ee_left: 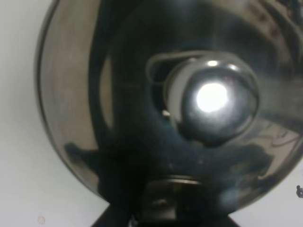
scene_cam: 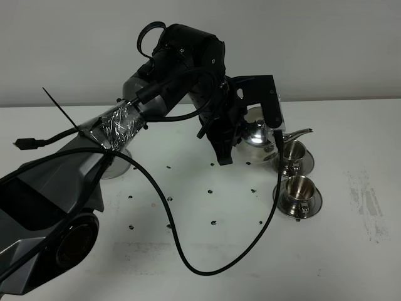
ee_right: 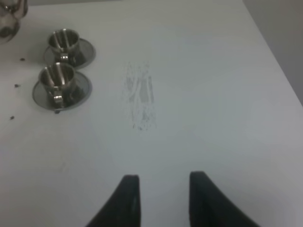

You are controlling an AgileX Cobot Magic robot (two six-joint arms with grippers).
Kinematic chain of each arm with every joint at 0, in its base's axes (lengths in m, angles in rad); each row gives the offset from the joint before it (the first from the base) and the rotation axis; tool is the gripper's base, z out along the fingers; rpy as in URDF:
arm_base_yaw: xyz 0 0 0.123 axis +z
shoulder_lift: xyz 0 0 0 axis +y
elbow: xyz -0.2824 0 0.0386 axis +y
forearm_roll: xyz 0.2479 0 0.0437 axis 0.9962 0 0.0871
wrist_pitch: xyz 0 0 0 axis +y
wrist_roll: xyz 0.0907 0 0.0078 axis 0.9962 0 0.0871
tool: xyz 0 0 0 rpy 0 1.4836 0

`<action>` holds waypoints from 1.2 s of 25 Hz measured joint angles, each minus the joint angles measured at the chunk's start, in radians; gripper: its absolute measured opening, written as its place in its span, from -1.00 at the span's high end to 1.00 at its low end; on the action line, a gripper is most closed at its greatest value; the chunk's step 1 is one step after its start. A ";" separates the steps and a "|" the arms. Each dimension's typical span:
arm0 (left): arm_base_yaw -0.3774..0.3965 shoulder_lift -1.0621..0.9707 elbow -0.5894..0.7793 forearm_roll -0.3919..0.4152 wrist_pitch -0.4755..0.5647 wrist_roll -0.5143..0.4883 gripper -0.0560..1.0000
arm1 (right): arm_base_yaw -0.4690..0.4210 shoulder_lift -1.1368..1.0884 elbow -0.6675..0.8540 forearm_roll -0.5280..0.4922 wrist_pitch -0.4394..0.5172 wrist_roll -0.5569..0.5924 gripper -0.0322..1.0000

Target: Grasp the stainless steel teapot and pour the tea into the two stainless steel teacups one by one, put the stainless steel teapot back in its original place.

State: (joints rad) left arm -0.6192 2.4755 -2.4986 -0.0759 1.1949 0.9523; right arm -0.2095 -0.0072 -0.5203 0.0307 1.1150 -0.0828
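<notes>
Left arm reaches across the middle. My left gripper [scene_cam: 223, 148] is at the handle side of the teapot [scene_cam: 257, 134]. Arm and pot block the fingertips, so I cannot tell whether it has the handle, though it is mostly closed. The left wrist view is filled by the pot's lid and knob, very close and blurred.

Teapot sits just beside the far cup [scene_cam: 292, 152], spout out over that cup's rim. Cannot tell whether its base touches the worktop [scene_cam: 326, 263]. Near cup [scene_cam: 300, 190] is just in front of the far one, each on its own saucer. Cup contents unclear.

Spare saucer [scene_cam: 118, 165] lies well off to the left, partly under my left arm.

My right gripper [ee_right: 163, 201] hangs over the worktop, fingers parted, holding nothing, well apart from the cups.

Black cable [scene_cam: 178, 248] loops across the worktop. Grey scuff [scene_cam: 366, 204] lies right of the cups.
</notes>
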 joint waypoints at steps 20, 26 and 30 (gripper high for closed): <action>-0.001 -0.069 0.208 0.084 -0.035 0.157 0.52 | 0.000 0.000 0.000 0.000 -0.001 0.000 0.47; -0.021 -0.069 0.208 0.148 -0.086 0.242 0.52 | 0.000 0.000 0.000 0.000 -0.001 0.000 0.47; -0.043 -0.060 0.208 0.193 -0.117 0.254 0.52 | 0.000 0.000 0.000 0.000 -0.001 0.000 0.47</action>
State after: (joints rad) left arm -0.6627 2.4159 -2.2906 0.1167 1.0780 1.2060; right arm -0.2095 -0.0072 -0.5203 0.0307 1.1141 -0.0828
